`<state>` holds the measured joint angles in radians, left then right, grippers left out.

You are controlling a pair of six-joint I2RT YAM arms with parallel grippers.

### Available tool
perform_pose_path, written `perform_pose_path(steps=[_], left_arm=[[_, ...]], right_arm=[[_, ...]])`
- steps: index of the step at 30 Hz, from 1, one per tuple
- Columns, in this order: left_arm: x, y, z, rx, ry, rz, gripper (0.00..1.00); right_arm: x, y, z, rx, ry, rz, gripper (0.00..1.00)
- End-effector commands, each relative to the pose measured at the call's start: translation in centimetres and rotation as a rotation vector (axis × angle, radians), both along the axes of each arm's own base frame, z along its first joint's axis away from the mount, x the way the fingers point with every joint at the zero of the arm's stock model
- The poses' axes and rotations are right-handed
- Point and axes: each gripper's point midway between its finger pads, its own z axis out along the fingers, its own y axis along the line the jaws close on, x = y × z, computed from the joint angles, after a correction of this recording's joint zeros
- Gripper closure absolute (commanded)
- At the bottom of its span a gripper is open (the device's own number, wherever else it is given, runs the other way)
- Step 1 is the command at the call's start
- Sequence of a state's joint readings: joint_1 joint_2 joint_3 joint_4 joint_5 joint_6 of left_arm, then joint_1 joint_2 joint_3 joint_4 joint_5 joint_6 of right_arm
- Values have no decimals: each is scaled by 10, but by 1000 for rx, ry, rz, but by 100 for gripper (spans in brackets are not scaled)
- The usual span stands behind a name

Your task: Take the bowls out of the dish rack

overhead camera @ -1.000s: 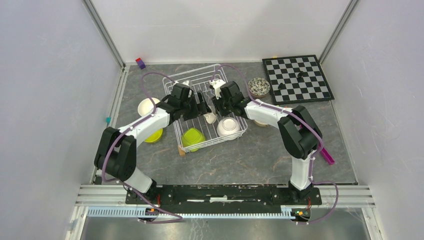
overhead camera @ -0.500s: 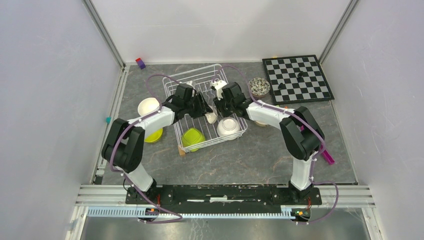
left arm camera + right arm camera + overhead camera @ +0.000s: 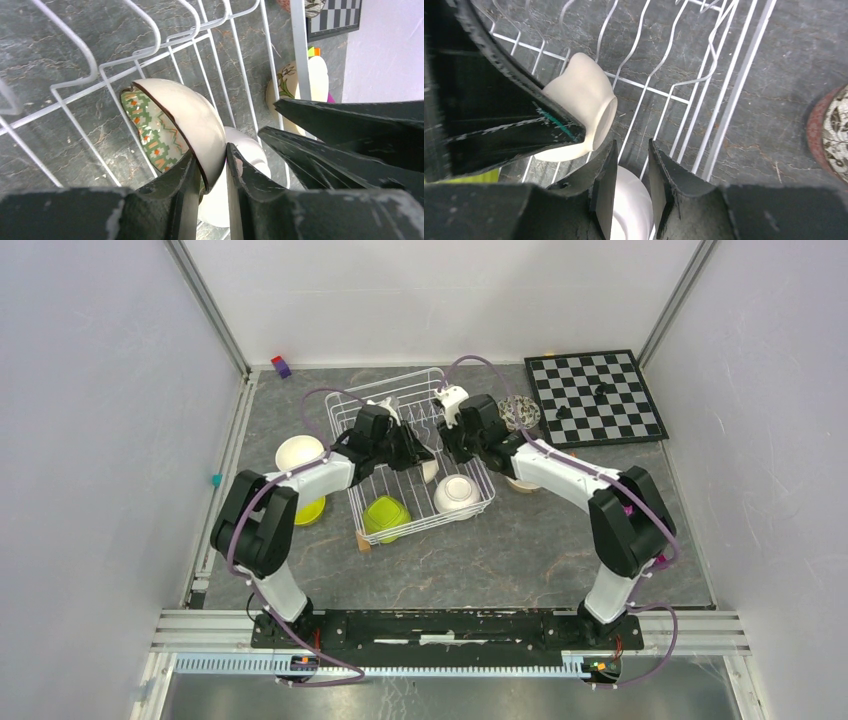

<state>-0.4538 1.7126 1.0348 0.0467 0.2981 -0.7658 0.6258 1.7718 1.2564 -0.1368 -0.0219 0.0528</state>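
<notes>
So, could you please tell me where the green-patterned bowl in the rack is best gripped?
Pinch the patterned bowl by its upper rim from above, one finger inside, one outside. It stands on edge in the dish rack, thin wall presented upward; the left claw straddles it there.

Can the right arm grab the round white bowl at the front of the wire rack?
Probably yes. The round white bowl sits uncovered in the near right corner of the white wire dish rack, just below the right gripper, whose fingers have nothing between them. Nothing looks to be in the way.
</notes>
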Motion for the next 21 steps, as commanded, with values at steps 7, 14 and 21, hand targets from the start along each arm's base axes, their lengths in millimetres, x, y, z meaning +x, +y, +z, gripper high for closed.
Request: perform_pose_path(steps=[7,14,21], left_arm=[[16,-15,35,-93,-132,-50,96],[10,-20,74,-158,-241,-95,98],[-9,-18,118,-204,-327,-147,98]], right_arm=[[-1,-24,67,30,-173,-50,65],[-6,-48,96,52,-277,-131,65],[-15,-66,109,87,-361,-182,65]])
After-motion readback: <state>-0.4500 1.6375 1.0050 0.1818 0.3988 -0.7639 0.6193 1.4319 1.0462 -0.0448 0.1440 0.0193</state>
